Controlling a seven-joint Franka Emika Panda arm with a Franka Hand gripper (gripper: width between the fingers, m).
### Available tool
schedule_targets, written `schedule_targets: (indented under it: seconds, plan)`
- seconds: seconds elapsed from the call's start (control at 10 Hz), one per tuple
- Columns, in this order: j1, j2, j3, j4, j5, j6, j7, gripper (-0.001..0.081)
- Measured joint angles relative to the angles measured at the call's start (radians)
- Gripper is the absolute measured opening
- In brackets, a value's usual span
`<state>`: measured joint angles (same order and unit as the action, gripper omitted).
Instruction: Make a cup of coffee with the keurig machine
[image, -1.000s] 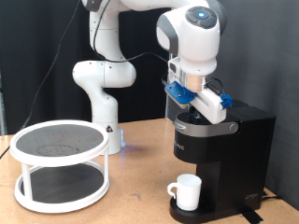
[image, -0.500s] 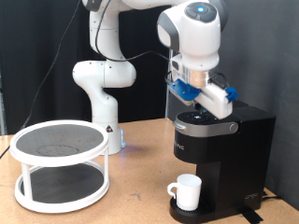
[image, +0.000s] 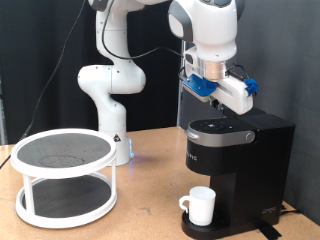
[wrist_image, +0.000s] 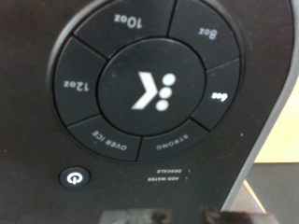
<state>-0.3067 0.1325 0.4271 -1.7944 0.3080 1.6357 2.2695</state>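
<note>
Gripper (image: 212, 97) poised above the keurig machine (image: 236, 160), clear of its closed lid, a gap showing between the two. Fingers hidden behind the blue-and-white hand fittings in the exterior view and out of frame in the wrist view, so open or closed cannot be told. Nothing seen between them.

Directly beneath, in the wrist view, the machine's round control panel (wrist_image: 145, 81): a centre brew button (wrist_image: 153, 90) with a white "K" mark, ringed by segments reading 8oz (wrist_image: 208, 33), 10oz (wrist_image: 129, 20), 12oz (wrist_image: 77, 85), OVER ICE (wrist_image: 109, 142), STRONG (wrist_image: 174, 143) and a smaller, blurred one at the side. Small power button (wrist_image: 74, 175) just outside the ring, faint lettering beside it too blurred to read with confidence.

Below the machine's head, in the exterior view, the cup (image: 201, 205) upright on the round drip base (image: 205, 230), handle turned toward the view's left, sitting under the spout.

Toward the exterior view's left, well apart from the machine, a white two-tier round rack (image: 64, 175) with dark mesh shelves, standing on the wooden table (image: 150, 205). Behind it, the arm's white base (image: 105, 95), with a small blue light low beside it. Black curtain as backdrop.
</note>
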Motion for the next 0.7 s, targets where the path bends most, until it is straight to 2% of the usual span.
schedule_targets:
  seconds: [0.4,0.7]
  plan:
    - [-0.003,-0.004,-0.002,0.009,-0.001,-0.011,-0.002,0.0000]
    - [-0.003,-0.002,-0.001,-0.002,-0.042,-0.034,0.006,0.0000]
